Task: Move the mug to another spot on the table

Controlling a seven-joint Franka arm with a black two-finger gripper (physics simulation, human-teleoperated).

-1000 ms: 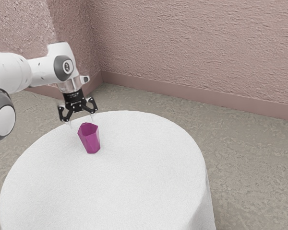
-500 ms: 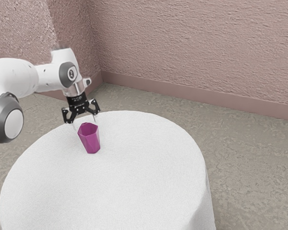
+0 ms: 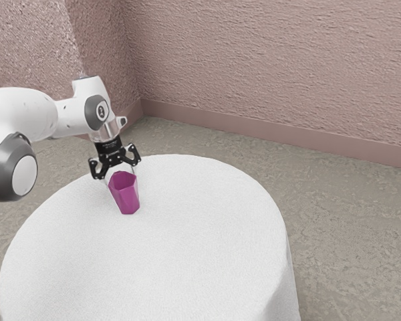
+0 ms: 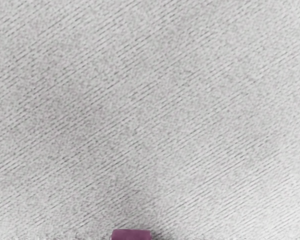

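Note:
A purple faceted mug [image 3: 124, 192] stands upright on the round white table [image 3: 187, 254], toward the exterior view's left and far side. My gripper [image 3: 115, 175] hangs just above and behind the mug's far rim, open, with its fingers pointing down and nothing held between them. In the wrist view a small sliver of the mug [image 4: 131, 234] shows just under my hand, against the white tablecloth [image 4: 150, 110].
The table's rounded edge drops off close behind the mug on the exterior view's left. A wide stretch of white tabletop lies toward the exterior view's right and front. Pink textured walls [image 3: 267, 60] stand beyond the floor.
My hand has come down and moved slightly toward the exterior view's right, closing in on the mug's rim. The mug has stayed where it was.

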